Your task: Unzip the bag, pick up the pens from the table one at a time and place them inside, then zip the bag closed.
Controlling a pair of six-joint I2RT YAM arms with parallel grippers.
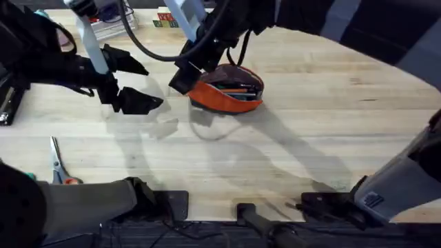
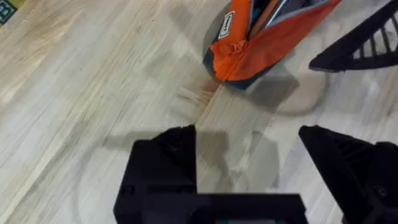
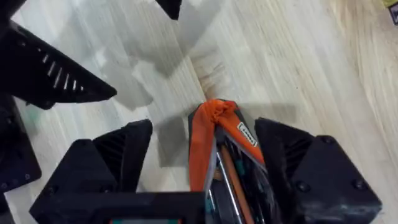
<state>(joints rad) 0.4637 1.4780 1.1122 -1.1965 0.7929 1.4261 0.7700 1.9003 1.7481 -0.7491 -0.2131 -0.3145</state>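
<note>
I see the table (image 1: pixel 331 131) as pale wood planks with a fine grain and a smooth, faintly sheened finish; in my left wrist view one darker, rougher patch breaks the grain near the bag (image 2: pixel 261 46). The bag is woven cloth, matt orange with a dark base and a small sewn label by the zipper end. Inside it, the pens (image 3: pixel 230 177) look like smooth sticks, one orange, one with a metallic glint. My left gripper (image 1: pixel 134 79) and right gripper (image 3: pixel 205 155) are matt black plastic with ribbed faces. Scissors (image 1: pixel 58 162) at the near left show shiny metal blades and glossy orange handles.
</note>
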